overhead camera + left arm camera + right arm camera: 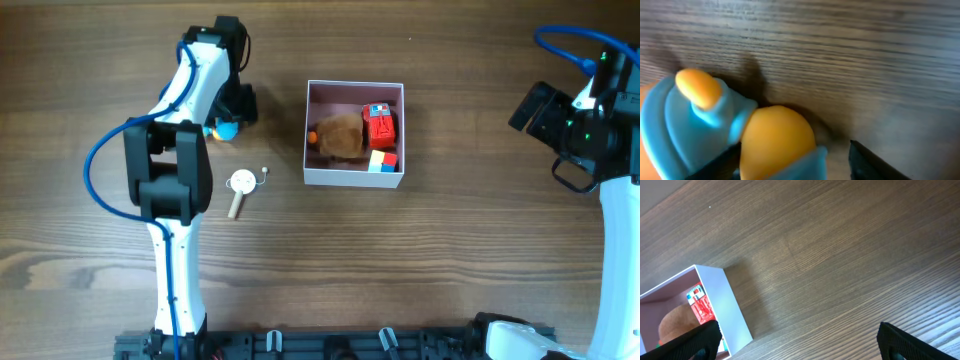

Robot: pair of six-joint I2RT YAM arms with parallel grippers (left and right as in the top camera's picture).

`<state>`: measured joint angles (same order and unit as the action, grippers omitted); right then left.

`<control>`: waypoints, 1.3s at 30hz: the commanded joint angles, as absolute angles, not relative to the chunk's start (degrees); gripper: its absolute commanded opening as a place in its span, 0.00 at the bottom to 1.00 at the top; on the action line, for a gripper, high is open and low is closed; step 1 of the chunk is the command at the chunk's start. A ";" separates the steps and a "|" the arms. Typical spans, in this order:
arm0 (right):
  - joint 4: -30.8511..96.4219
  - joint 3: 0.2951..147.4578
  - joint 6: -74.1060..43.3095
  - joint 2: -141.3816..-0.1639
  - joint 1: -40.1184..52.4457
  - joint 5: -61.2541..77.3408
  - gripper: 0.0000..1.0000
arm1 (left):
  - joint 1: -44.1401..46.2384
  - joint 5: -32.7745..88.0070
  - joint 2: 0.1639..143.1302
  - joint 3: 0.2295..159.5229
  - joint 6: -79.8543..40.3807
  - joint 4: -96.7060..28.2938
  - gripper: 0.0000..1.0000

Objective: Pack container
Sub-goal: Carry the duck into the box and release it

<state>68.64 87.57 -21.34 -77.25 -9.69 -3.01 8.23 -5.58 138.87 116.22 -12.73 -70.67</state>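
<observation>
The container (355, 178) is a square white box with a pinkish inside, at the table's middle. It holds a brown plush (340, 136), a red toy (380, 125) and a coloured cube (382, 160). My left gripper (233, 112) is low over a blue and orange toy (225, 128) left of the box. In the left wrist view the toy (775, 137) lies between the open jaws (795, 162), with a gap at the right finger. My right gripper (527, 108) is open and empty far right of the box; its view shows the box's wall (735, 305).
A white round piece on a wooden stick (240, 184) and a small ring (264, 172) lie on the table between the left arm and the box. The arm bases stand along the front edge.
</observation>
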 commanded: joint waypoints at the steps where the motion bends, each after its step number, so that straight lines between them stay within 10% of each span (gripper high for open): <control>1: 68.58 87.83 -21.06 -77.58 -9.82 -2.37 1.00 | 7.88 -5.91 141.14 116.18 -11.97 -70.74 0.49; 6: 68.58 87.83 -21.08 -77.58 -9.82 -2.37 1.00 | 7.88 -5.91 141.12 116.20 -11.99 -72.42 0.04; 39: 68.58 87.83 -21.06 -77.58 -9.82 -2.37 1.00 | 37.26 -2.11 114.80 117.97 -36.69 -77.56 0.08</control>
